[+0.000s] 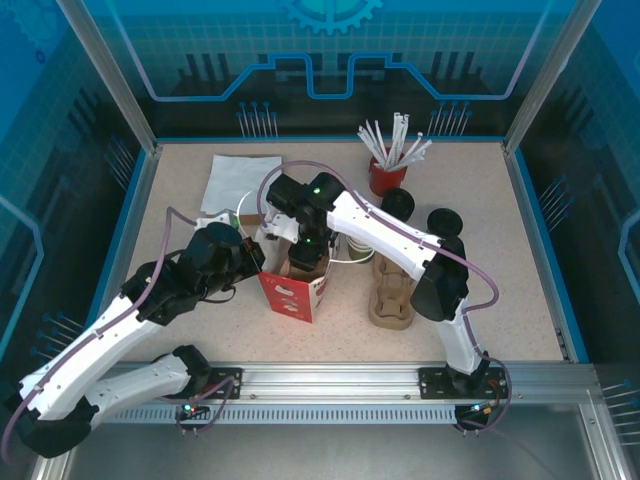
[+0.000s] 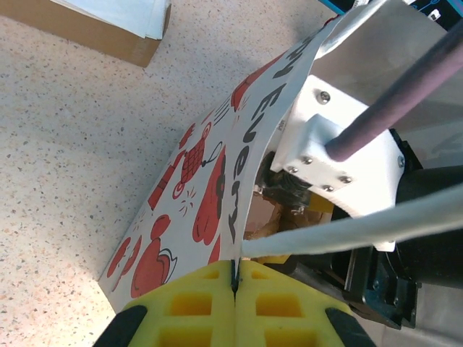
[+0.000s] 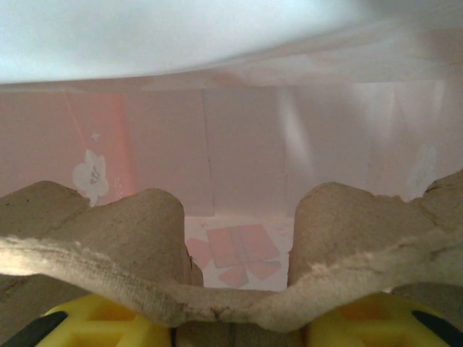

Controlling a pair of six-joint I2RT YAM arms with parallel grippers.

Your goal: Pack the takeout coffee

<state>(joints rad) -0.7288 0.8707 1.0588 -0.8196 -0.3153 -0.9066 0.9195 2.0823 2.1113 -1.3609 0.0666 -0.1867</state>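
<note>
The red-printed paper bag (image 1: pixel 292 292) stands open at the table's middle. My left gripper (image 1: pixel 260 262) is shut on the bag's near rim (image 2: pixel 235 253), its yellow fingers (image 2: pixel 202 303) pinched together on the paper. My right gripper (image 1: pixel 305 248) reaches down into the bag's mouth, shut on a brown moulded pulp cup carrier (image 3: pixel 231 296) that hangs inside above the bag's pink-white floor (image 3: pixel 242 249). A cream-white cup with a touch of green (image 1: pixel 236 210) shows behind the bag, partly hidden by my left arm. I cannot tell whether it is the single takeout coffee.
A red holder of white straws (image 1: pixel 388 172) stands at the back. Two black lids (image 1: pixel 398 203) (image 1: pixel 445 222) and more pulp carriers (image 1: pixel 393 298) lie to the right. A white paper sheet (image 1: pixel 240 178) lies at back left. A white rim (image 1: pixel 352 250) shows under my right arm.
</note>
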